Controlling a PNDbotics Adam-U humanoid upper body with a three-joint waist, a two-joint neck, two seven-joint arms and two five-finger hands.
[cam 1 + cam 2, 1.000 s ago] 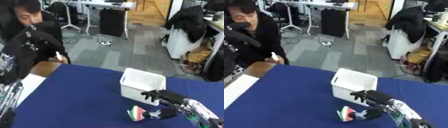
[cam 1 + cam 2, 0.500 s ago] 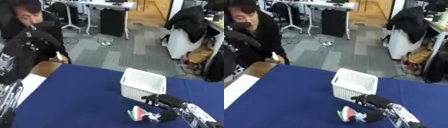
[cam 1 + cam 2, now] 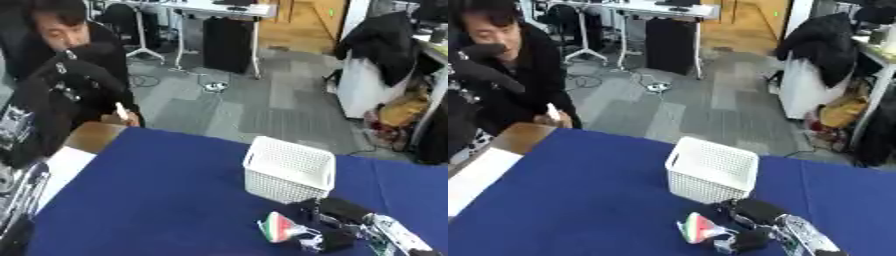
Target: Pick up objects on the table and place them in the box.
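Right hand (image 3: 331, 220) low at the near right of the blue table (image 3: 157, 200), fingers curled toward a small wedge-shaped object (image 3: 278, 226) striped green, white and red. Object touches the fingertips; whether it's actually pinched or lifted off the cloth, can't tell. White basket (image 3: 289, 170) sits just behind the hand, upright, close enough that the hand's back is near its front wall. Left hand (image 3: 19, 210) shows only partly at the upper left edge, fingers not readable. Wooden strip (image 3: 92, 137) at the table's far left corner.
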